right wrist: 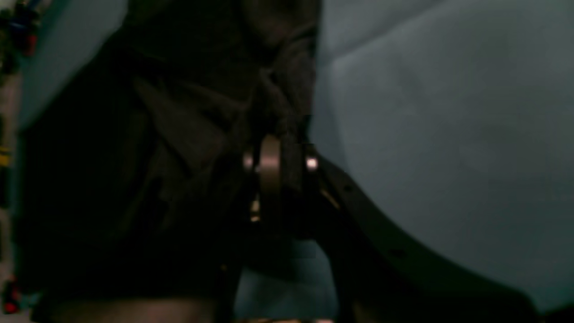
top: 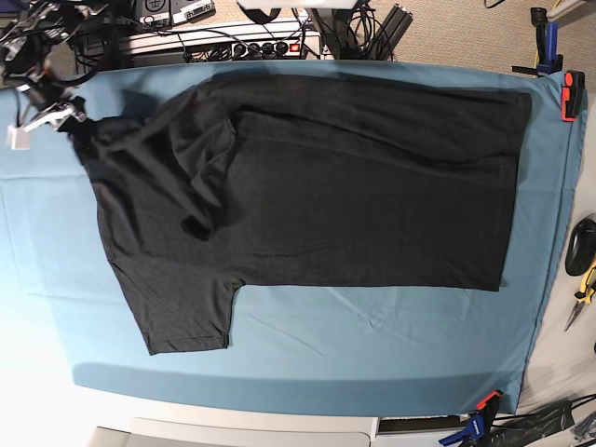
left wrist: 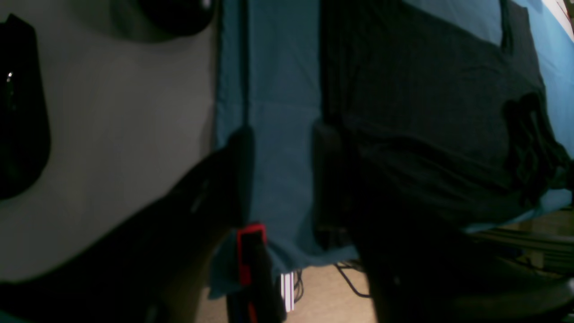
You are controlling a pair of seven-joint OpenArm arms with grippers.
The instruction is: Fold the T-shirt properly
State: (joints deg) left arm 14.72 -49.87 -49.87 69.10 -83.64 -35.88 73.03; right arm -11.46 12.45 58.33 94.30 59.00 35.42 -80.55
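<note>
Slipping of the T-shirt [top: 354, 177] is judged likely: bunched sleeve fabric is grasped by the right claw [right wrist: 278, 157]; left claw [left wrist: 282, 148] is released.

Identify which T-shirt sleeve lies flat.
The sleeve at the bottom of the base view lies spread flat; the other, top left, is bunched and folded over by the right gripper.

The base view looks straight down from high above, taking in the whole T-shirt [top: 317, 186] on the blue cloth [top: 307, 345]. The left wrist view looks down on the cloth's edge from well above. The right wrist view sits very close against bunched shirt fabric.
</note>
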